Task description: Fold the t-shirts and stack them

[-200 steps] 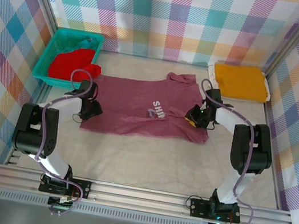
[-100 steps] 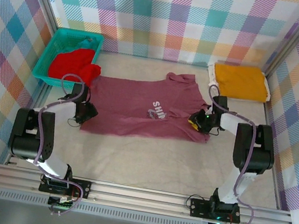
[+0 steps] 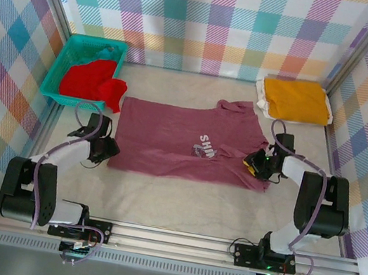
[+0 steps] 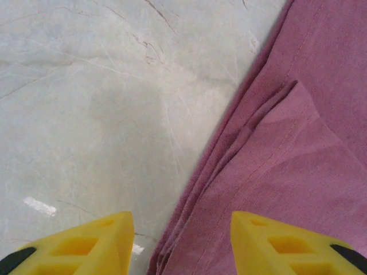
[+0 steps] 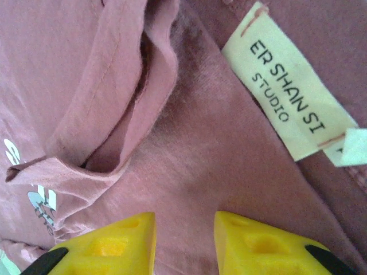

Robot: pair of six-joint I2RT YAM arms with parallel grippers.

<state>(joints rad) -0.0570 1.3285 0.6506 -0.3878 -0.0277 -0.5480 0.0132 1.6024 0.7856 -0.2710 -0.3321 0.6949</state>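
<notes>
Top external view: the maroon t-shirt (image 3: 183, 144) was seen spread print-up across the middle of the table (image 3: 180, 201). It lay between the red t-shirt (image 3: 90, 82), spilling over the rim of the teal basket (image 3: 79, 42) at far left, and the yellow-orange t-shirt (image 3: 296, 100), laid as a neat rectangle at far right. The left gripper (image 3: 101, 148) was set at the maroon shirt's near-left corner and the right gripper (image 3: 259, 163) at its right edge. In the left wrist view the yellow fingers (image 4: 86, 240) were held apart, with the layered hem running down between them. In the right wrist view the fingers (image 5: 109, 243) were parted more narrowly over flat cloth near a sewn label (image 5: 287, 112), and nothing was seen pinched in either pair. Trouble was judged most likely at the left hem, where only the top layer might be caught on closing, so that the fold would be pulled askew. On the right, the rumpled flap beside the label could be taken instead of the edge. If one side were lifted before the other, the soft cotton could be dragged into wrinkles rather than folded.
</notes>
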